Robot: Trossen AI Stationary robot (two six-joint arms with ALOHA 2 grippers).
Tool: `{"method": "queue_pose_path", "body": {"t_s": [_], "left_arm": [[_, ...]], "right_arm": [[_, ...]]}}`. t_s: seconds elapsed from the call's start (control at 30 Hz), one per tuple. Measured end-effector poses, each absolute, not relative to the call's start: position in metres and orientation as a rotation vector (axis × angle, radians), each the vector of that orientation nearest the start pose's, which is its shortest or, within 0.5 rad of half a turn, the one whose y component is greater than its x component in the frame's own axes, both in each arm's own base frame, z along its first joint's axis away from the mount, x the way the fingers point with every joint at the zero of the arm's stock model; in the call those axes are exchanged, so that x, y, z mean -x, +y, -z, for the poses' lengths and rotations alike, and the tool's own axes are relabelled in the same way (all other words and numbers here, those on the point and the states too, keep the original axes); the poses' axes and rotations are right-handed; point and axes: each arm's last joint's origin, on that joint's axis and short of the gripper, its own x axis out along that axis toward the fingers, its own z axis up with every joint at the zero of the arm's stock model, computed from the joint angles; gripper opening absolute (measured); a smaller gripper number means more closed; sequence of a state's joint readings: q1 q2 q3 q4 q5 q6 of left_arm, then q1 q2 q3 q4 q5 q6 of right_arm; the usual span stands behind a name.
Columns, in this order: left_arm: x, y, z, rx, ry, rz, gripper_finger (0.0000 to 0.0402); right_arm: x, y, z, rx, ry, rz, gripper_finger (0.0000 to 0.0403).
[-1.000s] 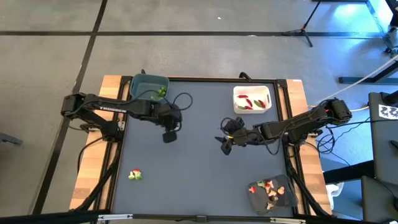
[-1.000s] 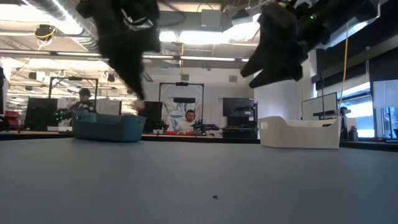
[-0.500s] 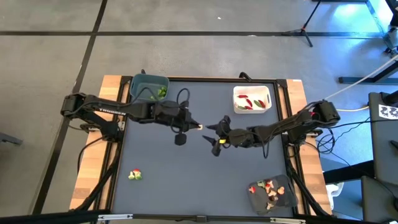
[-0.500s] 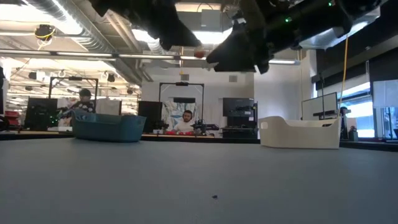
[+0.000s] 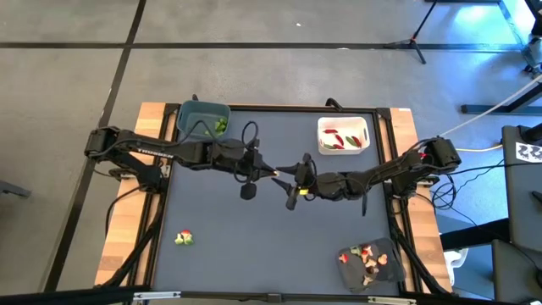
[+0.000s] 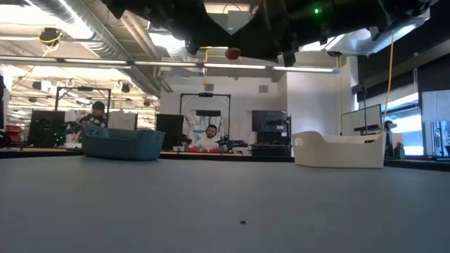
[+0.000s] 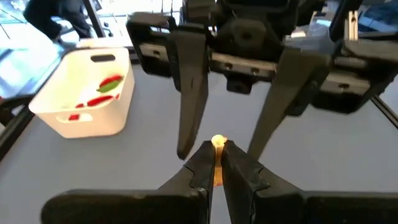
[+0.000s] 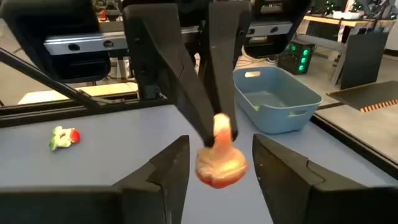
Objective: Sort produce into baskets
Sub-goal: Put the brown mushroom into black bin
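High over the table's middle my left gripper [image 5: 269, 172] is shut on a small tan piece of produce [image 8: 221, 163] with a reddish underside. My right gripper [image 5: 290, 180] faces it from the table's right, open. Its two fingers [image 8: 169, 167] stand on either side of the piece without touching it. The blue-grey basket [image 5: 203, 119] with green pieces sits at the far left. Red and green pieces lie in the white basket [image 5: 343, 135] at the far right. The dark grey tray [image 5: 370, 264] with mixed pieces lies near right. My left gripper pinches the tan piece by its narrow end [image 8: 221, 126] between its two fingertips [image 7: 203, 163]. The fingers come from the table's left, slanting a little downward. The piece's wide rounded end points toward my right gripper, and the whole piece is lifted well clear of the table.
A loose red and green piece of produce [image 5: 184, 239] lies on the dark mat near the left edge. Wooden strips [image 5: 127, 229] border the mat left and right. People and desks show in the room beyond the far edge.
Both grippers have come together over the table's middle, the left from the left, the right from the right. Both have tipped up from pointing down to nearly level. The left has carried the tan piece up between the right gripper's fingers.
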State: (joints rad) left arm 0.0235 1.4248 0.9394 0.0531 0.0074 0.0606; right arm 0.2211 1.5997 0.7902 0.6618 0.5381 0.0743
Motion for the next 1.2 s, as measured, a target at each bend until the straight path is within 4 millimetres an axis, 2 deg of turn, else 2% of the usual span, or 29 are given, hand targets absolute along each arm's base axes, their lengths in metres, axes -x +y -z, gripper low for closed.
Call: {"method": "queue_pose_path", "body": {"t_s": [0.13,0.4,0.5,0.6,0.87,1.07,1.2], "left_arm": [[-0.314,0.007,-0.262,-0.046,0.436,-0.003,0.0021],[-0.314,0.007,-0.263,-0.035,0.431,-0.007,0.0021],[-0.314,0.007,-0.263,-0.027,0.431,-0.009,0.0022],[-0.314,0.007,-0.263,-0.018,0.43,-0.011,0.0038],[-0.31,0.007,-0.263,-0.017,0.467,-0.014,0.0123],[-0.303,0.005,-0.253,0.005,0.594,-0.009,0.0144],[-0.301,0.004,-0.25,0.004,0.63,-0.006,0.0146]], "right_arm": [[-0.327,0.059,-0.218,-0.02,0.126,0.283,0.0156],[-0.328,0.057,-0.217,-0.01,0.137,0.272,0.004],[-0.328,0.057,-0.217,0.006,0.141,0.272,0.0015],[-0.328,0.057,-0.217,0.015,0.143,0.27,0.0015],[-0.323,0.063,-0.22,0.052,0.172,0.235,0.0022],[-0.302,0.084,-0.232,0.074,0.247,0.173,0.0024],[-0.279,0.102,-0.243,0.0,0.347,0.112,0.0024]]}}
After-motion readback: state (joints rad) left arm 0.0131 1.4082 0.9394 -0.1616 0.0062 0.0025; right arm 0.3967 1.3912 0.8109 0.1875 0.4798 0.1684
